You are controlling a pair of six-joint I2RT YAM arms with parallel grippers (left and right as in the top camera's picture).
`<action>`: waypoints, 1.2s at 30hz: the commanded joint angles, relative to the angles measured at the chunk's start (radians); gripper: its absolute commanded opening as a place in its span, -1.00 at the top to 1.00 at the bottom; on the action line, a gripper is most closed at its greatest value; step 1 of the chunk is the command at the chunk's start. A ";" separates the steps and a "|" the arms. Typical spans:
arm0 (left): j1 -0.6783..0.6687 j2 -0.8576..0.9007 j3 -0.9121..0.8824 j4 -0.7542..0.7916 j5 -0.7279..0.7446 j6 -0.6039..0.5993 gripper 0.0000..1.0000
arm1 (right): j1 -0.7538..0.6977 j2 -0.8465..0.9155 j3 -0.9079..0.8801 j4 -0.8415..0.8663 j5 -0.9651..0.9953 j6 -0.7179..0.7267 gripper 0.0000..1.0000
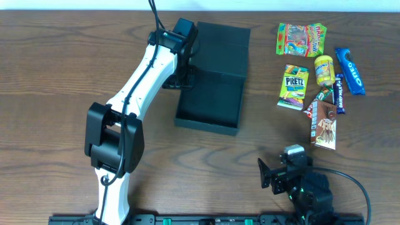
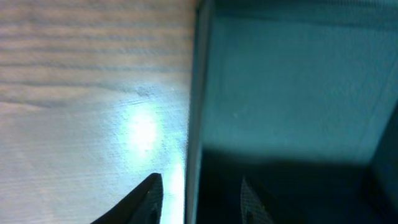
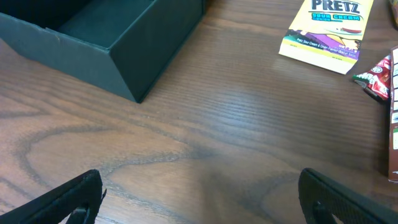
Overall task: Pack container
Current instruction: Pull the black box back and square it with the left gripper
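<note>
The container [image 1: 212,103] is a dark teal-black box standing open on the wooden table, its lid [image 1: 222,49] folded back on the far side. My left gripper [image 1: 186,78] is at the box's left wall near the hinge. In the left wrist view the left gripper [image 2: 200,180] is open and straddles that wall [image 2: 194,124], one fingertip outside over the table and the other inside the box, with a gap beside the wall. My right gripper [image 1: 278,167] hovers near the front edge. The right gripper [image 3: 202,186] is wide open over bare wood, and the container [image 3: 124,43] is ahead to its left.
Snacks lie at the right: a gummy bag [image 1: 301,39], a Pretz packet [image 1: 293,86] [image 3: 329,28], a yellow cup [image 1: 324,69], a blue Oreo pack [image 1: 350,70], a brown packet [image 1: 324,125] and a small red packet [image 1: 310,107] [image 3: 379,78].
</note>
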 commanded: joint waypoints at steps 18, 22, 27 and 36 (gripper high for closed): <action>0.019 0.137 -0.003 0.052 -0.063 0.006 0.88 | -0.004 -0.005 -0.008 0.000 0.004 -0.009 -0.98; 0.031 0.137 -0.003 0.035 -0.063 -0.056 0.88 | -0.004 -0.005 -0.008 0.000 0.004 -0.009 -0.99; 0.051 0.137 -0.003 -0.001 -0.058 -0.145 0.88 | -0.005 -0.005 -0.008 0.000 0.004 -0.010 -0.99; 0.059 0.137 -0.003 -0.006 -0.067 -0.164 0.88 | -0.005 -0.005 -0.008 0.000 0.004 -0.009 -0.99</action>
